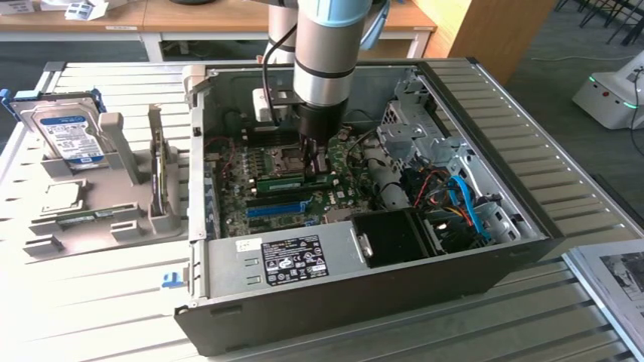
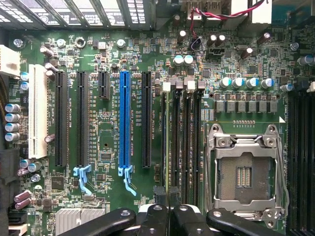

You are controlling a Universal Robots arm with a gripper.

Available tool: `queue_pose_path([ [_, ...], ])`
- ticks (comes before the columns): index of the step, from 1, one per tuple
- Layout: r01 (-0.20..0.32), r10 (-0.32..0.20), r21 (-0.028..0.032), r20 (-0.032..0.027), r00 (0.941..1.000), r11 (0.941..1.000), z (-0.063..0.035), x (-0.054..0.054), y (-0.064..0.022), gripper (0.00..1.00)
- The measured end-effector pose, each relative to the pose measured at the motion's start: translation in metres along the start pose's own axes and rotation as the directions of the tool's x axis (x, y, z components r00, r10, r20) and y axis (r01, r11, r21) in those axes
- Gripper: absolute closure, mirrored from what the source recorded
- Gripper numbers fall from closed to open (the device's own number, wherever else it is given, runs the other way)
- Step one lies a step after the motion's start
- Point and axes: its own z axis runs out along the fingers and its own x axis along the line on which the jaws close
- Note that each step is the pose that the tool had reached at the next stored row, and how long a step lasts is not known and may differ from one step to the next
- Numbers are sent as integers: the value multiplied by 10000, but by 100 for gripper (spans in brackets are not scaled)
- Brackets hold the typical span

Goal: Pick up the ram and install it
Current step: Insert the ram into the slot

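Hanging inside the open black computer tower case (image 1: 352, 309), the gripper (image 1: 320, 160) has its fingers drawn together at one end of the ram (image 1: 292, 182), a narrow green stick standing on edge among the black memory slots (image 2: 186, 142). Whether they pinch it cannot be told, because the arm hides that spot. Just beside are the silver processor socket (image 2: 244, 174) and the long blue plastic slot (image 2: 124, 120). A silver hard drive with a blue-white label (image 1: 69, 136) stands well apart on a grey rack (image 1: 111, 219).
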Motion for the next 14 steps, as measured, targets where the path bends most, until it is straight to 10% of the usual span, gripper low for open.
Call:
queue_pose_path([
  [14, -1, 1, 0, 0, 10000, 10000, 0, 1, 0, 75],
])
